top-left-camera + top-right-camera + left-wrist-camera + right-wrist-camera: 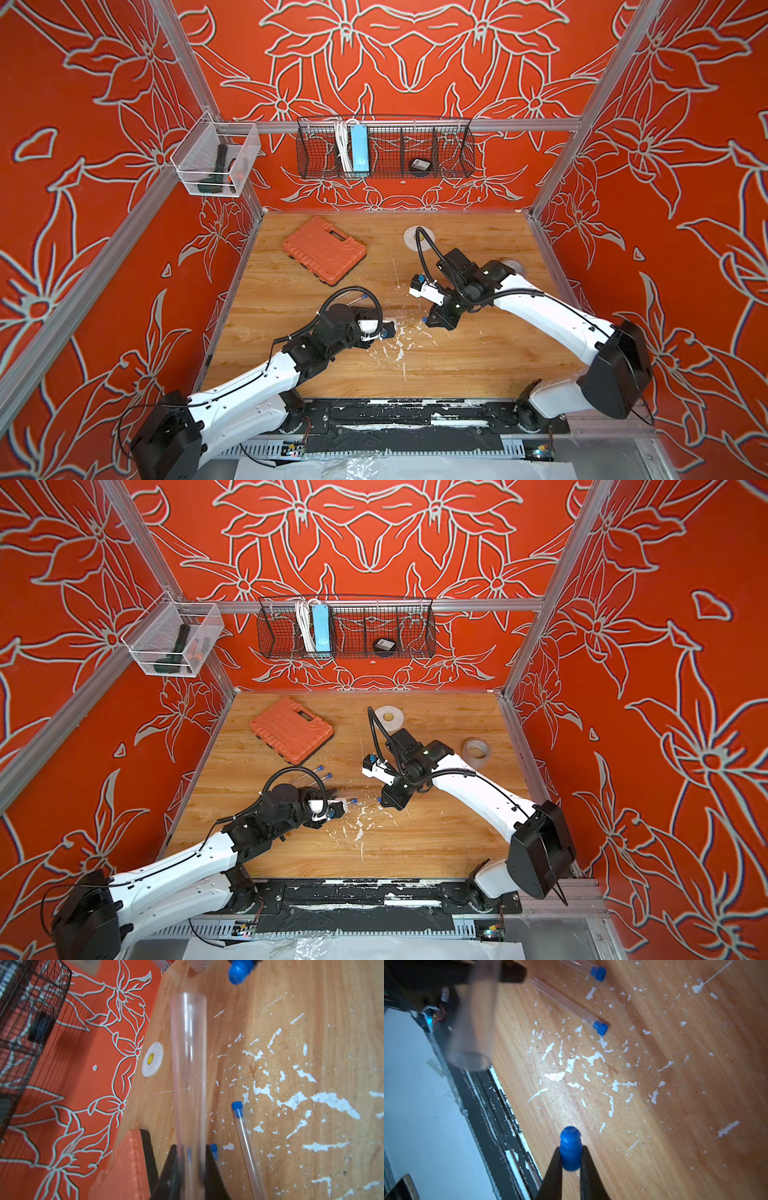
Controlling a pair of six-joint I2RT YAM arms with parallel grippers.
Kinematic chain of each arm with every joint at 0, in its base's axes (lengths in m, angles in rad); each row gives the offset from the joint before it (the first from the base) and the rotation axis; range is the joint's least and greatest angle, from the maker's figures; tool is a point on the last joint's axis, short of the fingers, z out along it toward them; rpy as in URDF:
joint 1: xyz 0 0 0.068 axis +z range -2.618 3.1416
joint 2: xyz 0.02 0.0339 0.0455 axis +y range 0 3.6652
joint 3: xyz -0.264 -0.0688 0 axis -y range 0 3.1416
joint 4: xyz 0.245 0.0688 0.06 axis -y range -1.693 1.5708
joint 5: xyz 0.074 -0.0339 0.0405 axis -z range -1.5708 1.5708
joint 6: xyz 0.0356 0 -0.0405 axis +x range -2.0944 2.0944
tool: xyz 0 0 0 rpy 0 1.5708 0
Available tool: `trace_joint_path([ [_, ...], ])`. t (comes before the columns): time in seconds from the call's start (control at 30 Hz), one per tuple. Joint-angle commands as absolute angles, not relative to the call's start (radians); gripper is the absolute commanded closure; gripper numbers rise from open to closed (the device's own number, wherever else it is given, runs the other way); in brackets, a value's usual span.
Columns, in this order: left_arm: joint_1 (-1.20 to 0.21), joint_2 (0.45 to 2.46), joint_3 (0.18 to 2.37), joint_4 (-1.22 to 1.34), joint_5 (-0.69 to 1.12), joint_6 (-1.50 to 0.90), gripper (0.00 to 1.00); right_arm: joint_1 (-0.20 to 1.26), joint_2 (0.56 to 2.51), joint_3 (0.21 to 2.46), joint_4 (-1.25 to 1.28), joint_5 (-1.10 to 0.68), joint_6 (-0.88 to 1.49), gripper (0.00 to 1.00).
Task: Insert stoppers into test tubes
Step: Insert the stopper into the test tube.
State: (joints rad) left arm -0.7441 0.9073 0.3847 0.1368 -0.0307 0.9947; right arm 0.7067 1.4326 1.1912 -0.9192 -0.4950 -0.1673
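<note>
My left gripper (191, 1153) is shut on a clear, uncapped test tube (189, 1076) that sticks out past the fingers, open mouth forward. My right gripper (570, 1155) is shut on a blue stopper (570, 1148), narrow end outward. In the left wrist view that stopper (239, 971) hangs a short way off the tube's mouth, to one side, not touching. In both top views the grippers (390, 330) (426, 320) face each other above the table's middle. Three other test tubes lie on the wood with blue stoppers in them (245, 1136) (571, 1005) (320, 767).
An orange tool case (324, 249) lies at the back left of the table. A white tape roll (388, 717) and a clear tape roll (476, 750) sit at the back right. White paint flecks (399, 349) mark the wood. A wire basket (384, 147) hangs on the back wall.
</note>
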Motion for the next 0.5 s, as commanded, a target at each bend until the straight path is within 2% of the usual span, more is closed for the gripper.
trace_joint_path([
  [0.0,-0.784,0.879,0.363,0.179,-0.094,1.115,1.00,0.722,1.403,1.186,-0.962,-0.579,-0.089,0.87],
  [0.47,-0.834,0.828,0.321,0.230,-0.124,1.209,1.00,0.795,1.459,1.294,-1.029,-0.630,-0.078,0.88],
])
